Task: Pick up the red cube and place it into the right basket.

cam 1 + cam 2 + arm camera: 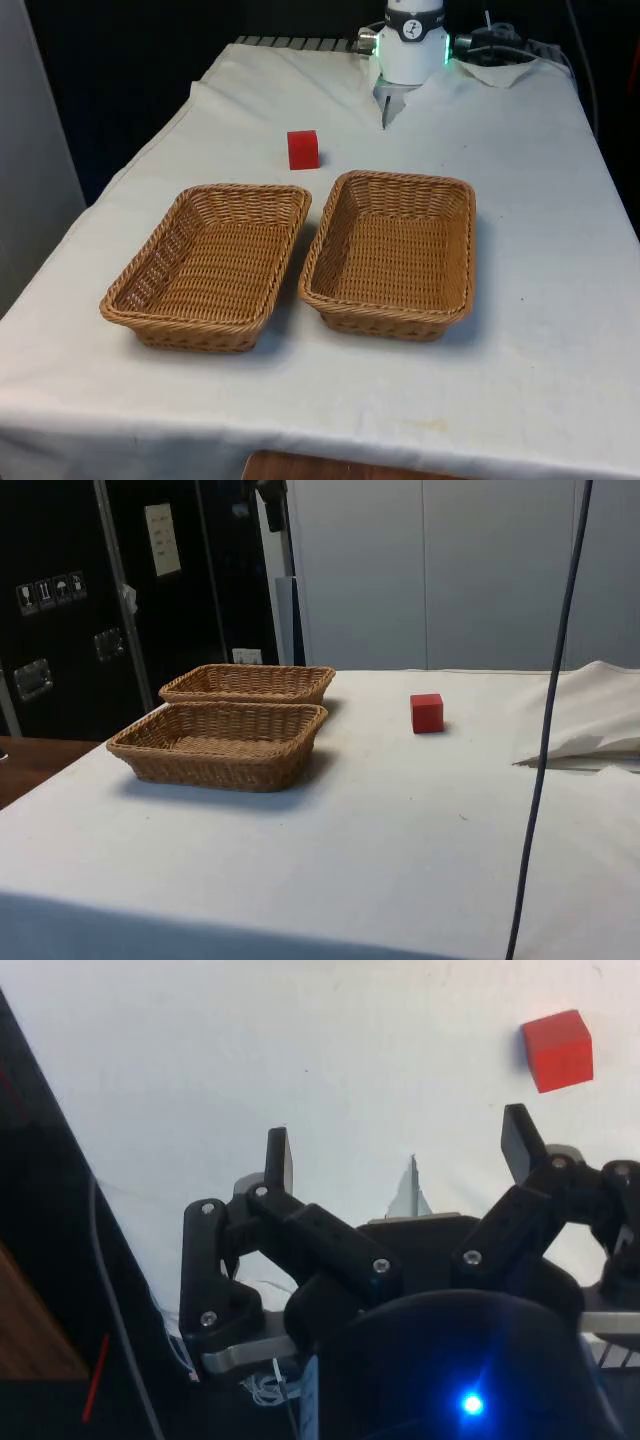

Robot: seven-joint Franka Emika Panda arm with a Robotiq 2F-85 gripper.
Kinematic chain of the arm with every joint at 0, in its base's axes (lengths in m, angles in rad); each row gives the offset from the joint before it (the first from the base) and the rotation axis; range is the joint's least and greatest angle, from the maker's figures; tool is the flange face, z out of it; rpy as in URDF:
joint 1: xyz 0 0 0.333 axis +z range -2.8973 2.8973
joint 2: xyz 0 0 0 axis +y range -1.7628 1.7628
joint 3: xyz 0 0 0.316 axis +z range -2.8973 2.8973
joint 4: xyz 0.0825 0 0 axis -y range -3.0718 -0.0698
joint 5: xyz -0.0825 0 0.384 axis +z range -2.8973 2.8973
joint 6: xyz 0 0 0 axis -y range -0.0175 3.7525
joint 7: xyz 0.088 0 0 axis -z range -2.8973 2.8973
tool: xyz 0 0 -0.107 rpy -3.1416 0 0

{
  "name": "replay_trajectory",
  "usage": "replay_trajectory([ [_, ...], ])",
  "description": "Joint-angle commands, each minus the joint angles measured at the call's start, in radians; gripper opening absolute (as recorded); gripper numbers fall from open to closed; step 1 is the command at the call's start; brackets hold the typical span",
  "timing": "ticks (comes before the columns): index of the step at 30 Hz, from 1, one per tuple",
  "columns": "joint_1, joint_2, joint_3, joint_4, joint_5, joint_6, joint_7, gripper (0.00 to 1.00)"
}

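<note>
A small red cube (303,149) rests on the white cloth behind the two wicker baskets; it also shows in the side view as the red cube (427,713) and in the wrist view as the red cube (558,1051). The basket on the front view's right (392,255) stands empty beside the left basket (213,264). My gripper (398,1155) hangs high above the cloth near the robot's base, well away from the cube. Its two fingers stand wide apart with nothing between them.
The two baskets (220,742) sit side by side, almost touching, in the table's middle. A dark cable (548,730) hangs down in the side view. Folded cloth (500,70) lies by the robot base. Bare cloth surrounds the cube.
</note>
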Motion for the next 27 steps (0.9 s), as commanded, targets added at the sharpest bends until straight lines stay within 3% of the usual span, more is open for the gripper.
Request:
replay_trajectory([
  [1, -0.002, -0.008, -0.001, -0.012, -0.003, 0.004, -0.004, 1.0],
  [7, -0.009, -0.049, -0.002, -0.066, -0.018, 0.007, -0.023, 1.0],
  [8, -0.01, -0.03, -0.001, -0.046, -0.007, -0.003, -0.023, 1.0],
  [15, -0.02, -0.1, -0.002, -0.133, -0.04, 0.012, -0.055, 1.0],
  [27, -0.033, -0.163, -0.005, -0.213, -0.063, 0.015, -0.1, 1.0],
])
